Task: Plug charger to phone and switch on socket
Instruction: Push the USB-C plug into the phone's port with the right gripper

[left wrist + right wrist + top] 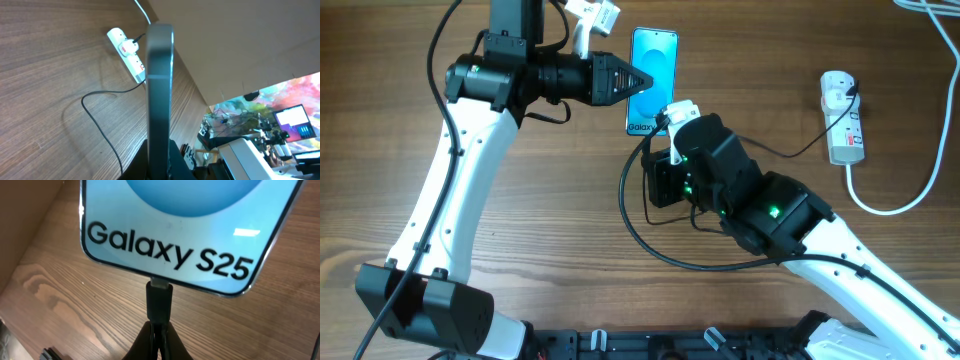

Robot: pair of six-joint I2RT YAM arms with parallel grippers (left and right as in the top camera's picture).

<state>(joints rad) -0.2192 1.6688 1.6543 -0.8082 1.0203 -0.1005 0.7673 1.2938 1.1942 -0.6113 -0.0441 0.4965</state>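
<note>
Phone (660,55) – flat slab with rounded corners, glossy cyan screen, thin dark metallic rim – is found at 12 o'clock of the overhead view, over the wood-grain table (550,200). It is clamped by the left gripper (642,80), whose black tapered fingers come in from the phone's 9 o'clock side. In the left wrist view the phone is seen edge-on as a smooth grey band rising from between the fingers. Dark "Galaxy S25" lettering is read along the phone's bottom edge in the right wrist view. The charger (159,299) is a small matte black rectangular plug tip on a thin black cable. It is pinched by the right gripper (159,332), which sits at 6 o'clock of the phone with jaws tight on the plug body. The plug's top is seen touching the middle of the phone's bottom edge; how deep it is seated cannot be told. The socket (844,125) – a white glossy plastic strip with rounded ends, small red marks and a thick white cord – lies at 3 o'clock of the overhead view, well apart from both grippers, with a plug seated in it near its far end.
</note>
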